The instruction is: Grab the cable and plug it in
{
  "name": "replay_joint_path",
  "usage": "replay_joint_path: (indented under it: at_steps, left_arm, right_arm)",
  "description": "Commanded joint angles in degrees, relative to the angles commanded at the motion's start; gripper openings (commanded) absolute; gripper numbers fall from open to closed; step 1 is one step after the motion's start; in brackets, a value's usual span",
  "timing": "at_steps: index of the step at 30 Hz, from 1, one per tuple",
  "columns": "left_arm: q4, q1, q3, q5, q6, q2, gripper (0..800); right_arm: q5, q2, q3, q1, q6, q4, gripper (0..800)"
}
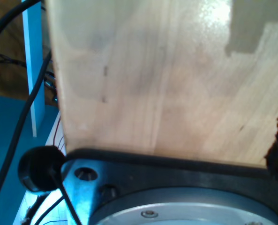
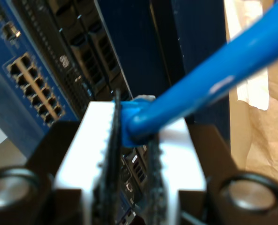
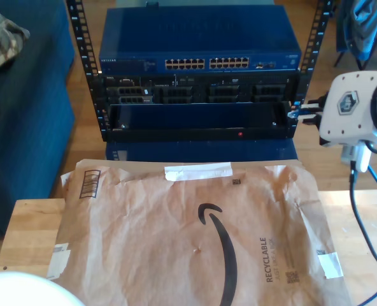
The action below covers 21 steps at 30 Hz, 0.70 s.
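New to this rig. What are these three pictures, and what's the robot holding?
I am two robot arms, each with a camera on its gripper, plus one camera off the arms.

The exterior view looks over a wooden table covered by a brown paper mailer, toward a rack holding a blue network switch with rows of ports. A white arm stands at that view's right, a blue cable hanging below it.

The second wrist view looks along my second gripper. Its white fingers are shut on the blue cable, at the rack's right edge.

The first wrist view looks at pale wood and a metal base. Its gripper is open.
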Motion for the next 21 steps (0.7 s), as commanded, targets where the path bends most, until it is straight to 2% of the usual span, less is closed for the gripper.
replay_joint_path:
  at_steps: [4,10,12,14,21]
  left_arm:
    - [0.00,0.00,0.00,0.00,0.00,-0.09,800]
    - [0.00,0.00,-0.09,0.00,0.00,-0.09,800]
    - [0.00,0.00,-0.09,0.00,0.00,-0.09,800]
    - [0.00,0.00,-0.09,0.00,0.00,-0.09,800]
    - [0.00,0.00,0.00,0.00,0.00,-0.09,800]
  right_arm:
    - [-9.05,3.34,0.18,0.00,-3.43,-1.76,4]
    - [-12.57,5.63,-1.41,3.78,-3.69,-3.43,3]
    - [-19.78,6.42,-1.41,6.24,-3.60,-7.65,2]
    - [-21.98,8.18,-1.32,8.26,-3.16,-12.13,2]
    - [-27.78,8.70,-1.23,8.35,-3.34,-12.57,0]
